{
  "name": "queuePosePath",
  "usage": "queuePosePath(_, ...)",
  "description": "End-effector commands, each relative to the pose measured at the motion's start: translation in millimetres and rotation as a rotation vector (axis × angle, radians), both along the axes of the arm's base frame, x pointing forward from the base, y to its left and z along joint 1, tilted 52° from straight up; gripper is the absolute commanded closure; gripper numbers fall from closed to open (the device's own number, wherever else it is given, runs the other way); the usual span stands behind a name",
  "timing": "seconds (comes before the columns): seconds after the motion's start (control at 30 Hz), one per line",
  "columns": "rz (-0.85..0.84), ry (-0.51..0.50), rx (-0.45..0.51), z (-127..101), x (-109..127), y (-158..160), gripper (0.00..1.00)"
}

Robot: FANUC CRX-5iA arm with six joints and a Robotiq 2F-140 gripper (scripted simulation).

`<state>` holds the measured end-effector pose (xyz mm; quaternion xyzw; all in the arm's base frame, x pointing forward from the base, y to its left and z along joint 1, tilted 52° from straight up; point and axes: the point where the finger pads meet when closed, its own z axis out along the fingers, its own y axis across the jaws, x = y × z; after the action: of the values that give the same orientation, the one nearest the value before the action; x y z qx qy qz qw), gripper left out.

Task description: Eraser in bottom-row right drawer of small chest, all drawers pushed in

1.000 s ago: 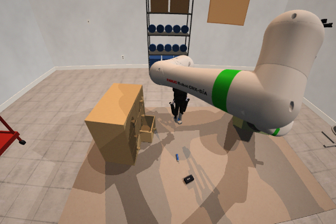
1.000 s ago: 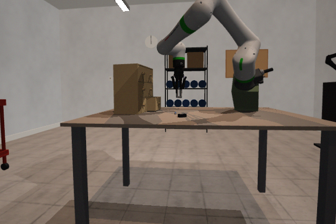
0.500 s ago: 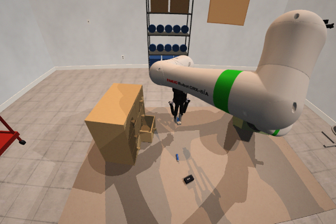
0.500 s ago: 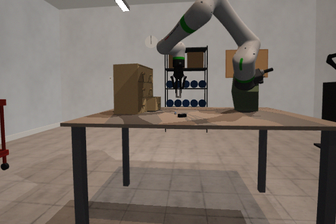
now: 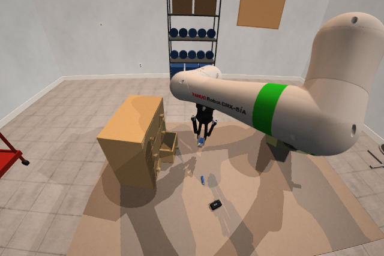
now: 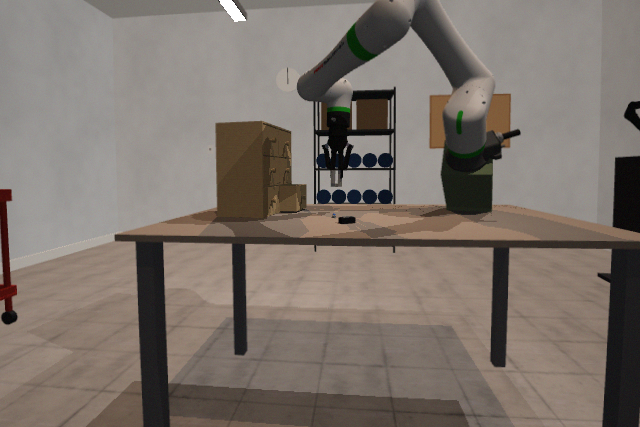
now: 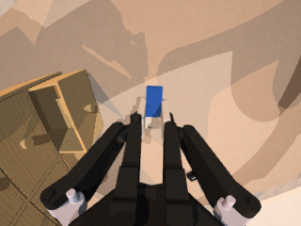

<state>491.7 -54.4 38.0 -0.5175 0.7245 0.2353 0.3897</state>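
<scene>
My gripper [image 5: 200, 143] [image 6: 336, 180] [image 7: 153, 106] is shut on the eraser [image 5: 201, 140] [image 7: 153, 101], a small blue and white block that sticks out beyond the fingertips. It hangs well above the table [image 5: 279, 216] [image 6: 465, 236], a short way in front of the chest's drawers. The small wooden chest [image 5: 130, 132] [image 6: 242, 169] [image 7: 15, 176] stands upright. Its bottom-row right drawer [image 5: 168, 147] [image 6: 293, 197] [image 7: 63, 113] is pulled partly out and looks empty. The other drawers look pushed in.
A small blue object [image 5: 202, 180] [image 6: 333, 215] and a black flat object [image 5: 215, 205] [image 6: 346, 219] lie on the table in front of the chest. The robot's base [image 6: 466, 189] stands at the table's far right.
</scene>
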Motion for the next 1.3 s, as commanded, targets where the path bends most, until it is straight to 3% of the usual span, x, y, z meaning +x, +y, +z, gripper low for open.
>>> queuePosePath(0.0,-0.163,0.213,0.077,17,4,12,0.89)
queuePosePath(0.13,-0.214,0.272,0.107,21,4,16,0.89)
queuePosePath(0.17,-0.287,0.360,0.150,23,5,17,0.89)
queuePosePath(0.63,-0.629,0.786,0.335,32,5,22,0.89)
queuePosePath(0.7,-0.629,0.786,0.335,32,5,22,0.89)
queuePosePath(0.73,-0.702,0.882,0.367,33,5,21,0.89)
queuePosePath(0.9,-0.814,1.039,0.402,45,-1,7,0.89)
queuePosePath(1.27,-0.818,1.045,0.403,59,-7,-9,0.89)
